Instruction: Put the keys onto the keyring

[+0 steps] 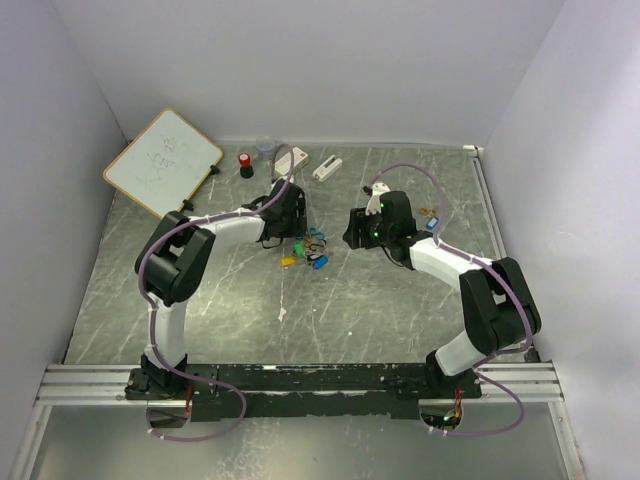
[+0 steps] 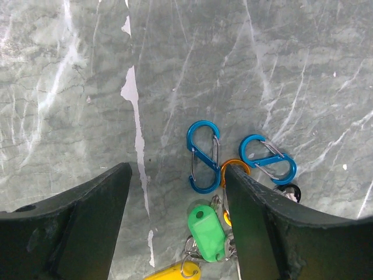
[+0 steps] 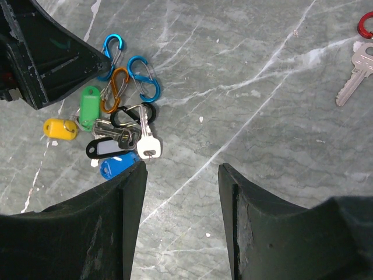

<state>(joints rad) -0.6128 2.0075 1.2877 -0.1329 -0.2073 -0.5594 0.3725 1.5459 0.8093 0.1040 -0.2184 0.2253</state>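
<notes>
Marbled table (image 1: pixel 400 300), keys (image 2: pixel 207 232) beside left claw (image 2: pixel 178 169)

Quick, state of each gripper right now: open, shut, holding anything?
Left gripper: open, holding nothing.
Right gripper: open, holding nothing.

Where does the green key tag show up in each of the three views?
Top external: the green key tag is a small speck in the colourful cluster near the middle of the picture.
Left wrist: bottom centre, in close-up.
Right wrist: upper left, at the cluster's left side.
Shared landmark: the yellow tag lying right beside it.
</notes>
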